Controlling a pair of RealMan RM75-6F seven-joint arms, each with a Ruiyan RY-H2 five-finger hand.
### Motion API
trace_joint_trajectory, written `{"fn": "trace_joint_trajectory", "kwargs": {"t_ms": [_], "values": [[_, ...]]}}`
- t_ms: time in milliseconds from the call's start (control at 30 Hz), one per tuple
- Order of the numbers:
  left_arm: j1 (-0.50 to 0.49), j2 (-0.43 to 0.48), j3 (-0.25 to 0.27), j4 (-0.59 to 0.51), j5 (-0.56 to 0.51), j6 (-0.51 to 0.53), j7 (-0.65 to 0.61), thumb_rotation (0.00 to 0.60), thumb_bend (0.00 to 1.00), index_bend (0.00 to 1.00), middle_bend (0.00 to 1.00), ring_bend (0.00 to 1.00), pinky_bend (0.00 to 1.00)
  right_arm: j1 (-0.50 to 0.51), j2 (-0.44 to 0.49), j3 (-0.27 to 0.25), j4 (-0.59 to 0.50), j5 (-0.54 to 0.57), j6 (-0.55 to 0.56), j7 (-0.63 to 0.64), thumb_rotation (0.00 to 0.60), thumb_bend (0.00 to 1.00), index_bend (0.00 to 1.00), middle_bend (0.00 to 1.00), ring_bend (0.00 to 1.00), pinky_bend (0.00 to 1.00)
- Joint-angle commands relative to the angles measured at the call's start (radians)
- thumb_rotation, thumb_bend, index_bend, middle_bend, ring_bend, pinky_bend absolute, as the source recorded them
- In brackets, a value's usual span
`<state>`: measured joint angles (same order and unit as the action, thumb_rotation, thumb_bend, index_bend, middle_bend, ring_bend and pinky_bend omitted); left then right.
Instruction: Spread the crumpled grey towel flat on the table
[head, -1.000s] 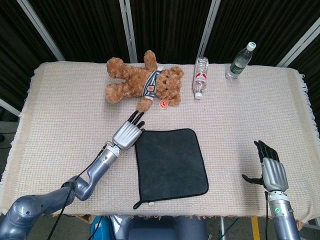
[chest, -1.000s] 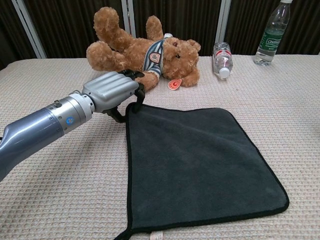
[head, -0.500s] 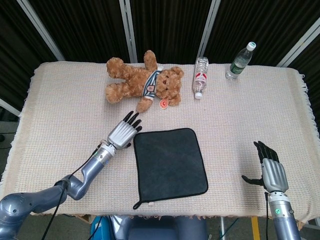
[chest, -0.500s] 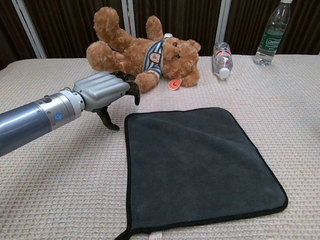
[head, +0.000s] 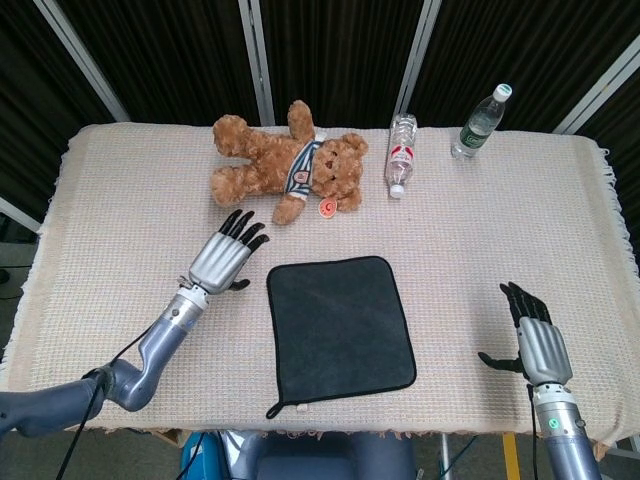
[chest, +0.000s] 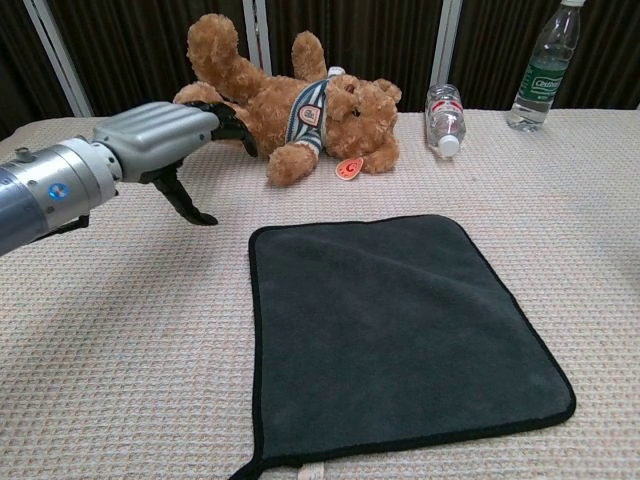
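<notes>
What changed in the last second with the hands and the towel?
The left hand let go of the grey towel's far left corner and drew back to the left, open. The towel's corner settled flat. The right hand, teddy bear and bottles stayed put.

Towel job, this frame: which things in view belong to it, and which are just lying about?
Job:
towel, flat on the table
left hand, beside the towel, holding nothing
right hand, apart, holding nothing

Lying about:
teddy bear
lying bottle
upright bottle
</notes>
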<state>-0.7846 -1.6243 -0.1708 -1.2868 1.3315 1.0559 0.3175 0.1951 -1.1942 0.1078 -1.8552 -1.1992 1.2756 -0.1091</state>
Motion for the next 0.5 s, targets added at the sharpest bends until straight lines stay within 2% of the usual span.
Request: {"fn": "trace_joint_trajectory", "kwargs": {"t_ms": [33, 100, 267, 367, 500], "values": [[0.117, 0.117, 0.002, -0.198, -0.045, 0.130, 0.021, 0.600, 0.00, 0.22, 0.12, 0.00, 0.00, 0.005, 0.009, -0.006, 0.013, -0.033, -0.012, 0.029, 0.600, 0.12, 0.00, 0.00, 0.00, 0.00], [0.192, 0.184, 0.033, -0.322, -0.052, 0.209, 0.051, 0.600, 0.00, 0.22, 0.10, 0.00, 0.00, 0.009, 0.015, -0.011, 0.038, -0.063, -0.019, 0.052, 0.600, 0.12, 0.00, 0.00, 0.00, 0.00], [0.340, 0.292, 0.122, -0.495, -0.027, 0.374, 0.088, 0.600, 0.00, 0.18, 0.07, 0.00, 0.00, 0.014, 0.021, -0.027, 0.084, -0.126, -0.025, 0.083, 0.600, 0.12, 0.00, 0.00, 0.00, 0.00], [0.423, 0.344, 0.179, -0.554, -0.003, 0.456, 0.079, 0.600, 0.00, 0.17, 0.06, 0.00, 0.00, 0.015, 0.023, -0.040, 0.111, -0.161, -0.024, 0.084, 0.600, 0.12, 0.00, 0.00, 0.00, 0.00], [0.520, 0.391, 0.243, -0.562, 0.054, 0.560, 0.035, 0.600, 0.00, 0.17, 0.06, 0.00, 0.00, 0.008, 0.017, -0.054, 0.138, -0.204, 0.004, 0.063, 0.600, 0.12, 0.00, 0.00, 0.00, 0.00]]}}
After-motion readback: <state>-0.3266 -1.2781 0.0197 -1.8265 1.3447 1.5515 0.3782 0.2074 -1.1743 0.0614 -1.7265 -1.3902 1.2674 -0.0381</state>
